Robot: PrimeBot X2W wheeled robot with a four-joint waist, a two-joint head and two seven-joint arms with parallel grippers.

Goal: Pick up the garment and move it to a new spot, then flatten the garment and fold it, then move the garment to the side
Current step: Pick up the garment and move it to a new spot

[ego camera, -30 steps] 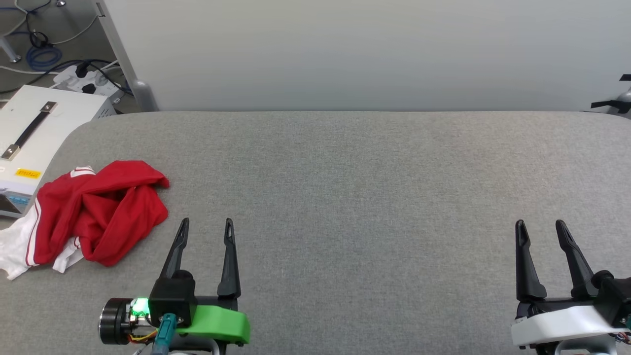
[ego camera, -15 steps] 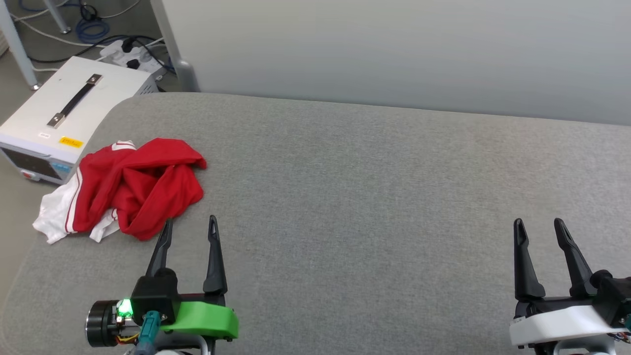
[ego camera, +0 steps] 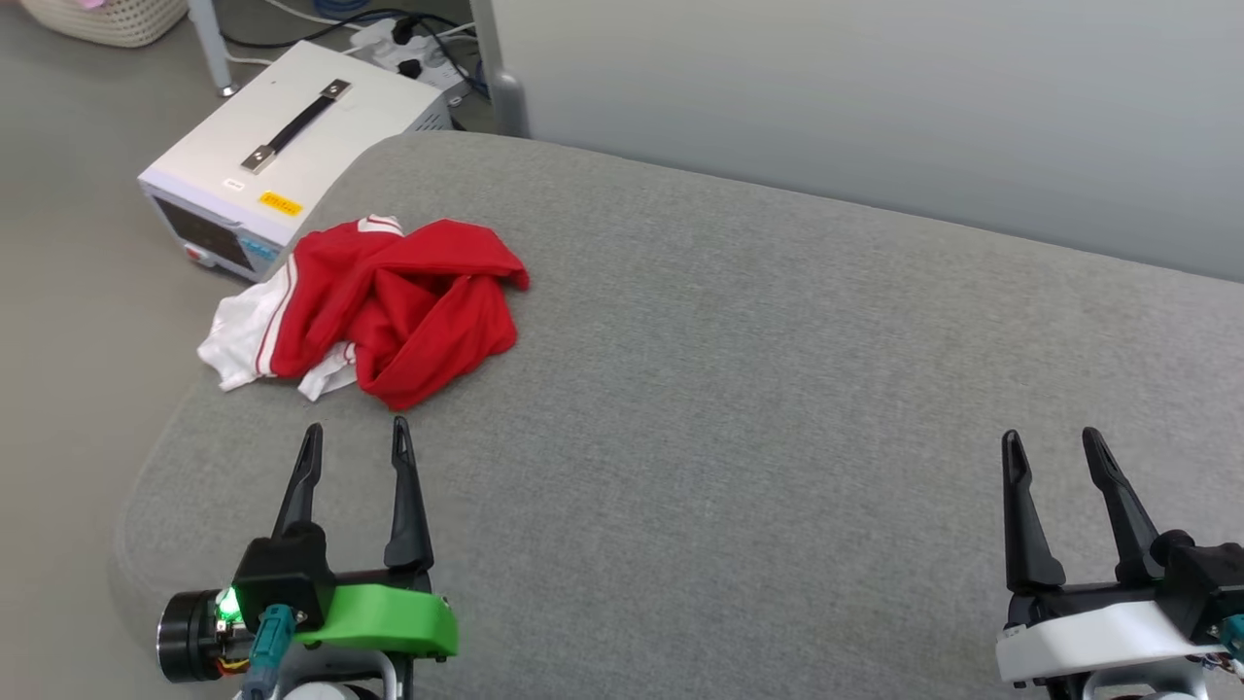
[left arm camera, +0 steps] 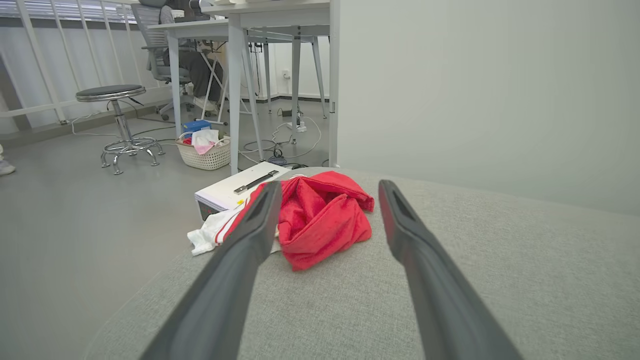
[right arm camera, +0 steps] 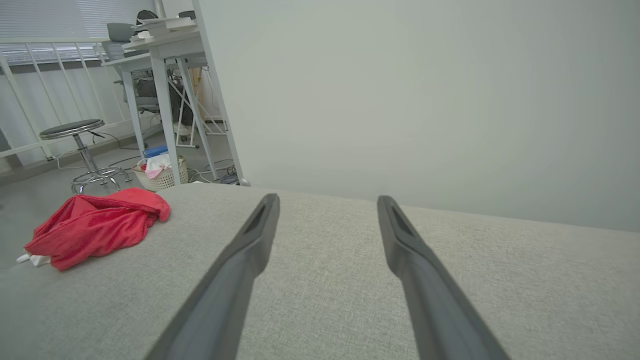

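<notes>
Grey cloth covers the table, whose rounded far-left corner lies close to a white box with a black handle that stands on the floor. The garment, a crumpled red heap, lies on the table near that corner, hard against the left edge. Its white sleeve with a red stripe reaches the edge and seems to droop over it. Both sets of jaws stand released, with nothing between the dark fingers. The left jaws sit near the table's near-left corner, tips aimed at the heap and stopping just short of its near side, apart from the cloth. In the left wrist view the garment shows between the two fingers. The right jaws sit far along the near edge to the right, well apart from the garment, which lies low at the left of the right wrist view. From the heap's right side, bare cloth runs across the middle of the table to the far edge, where a pale wall rises straight behind it. Beyond the left edge the floor lies open as far as a basket, a stool and desk legs.
</notes>
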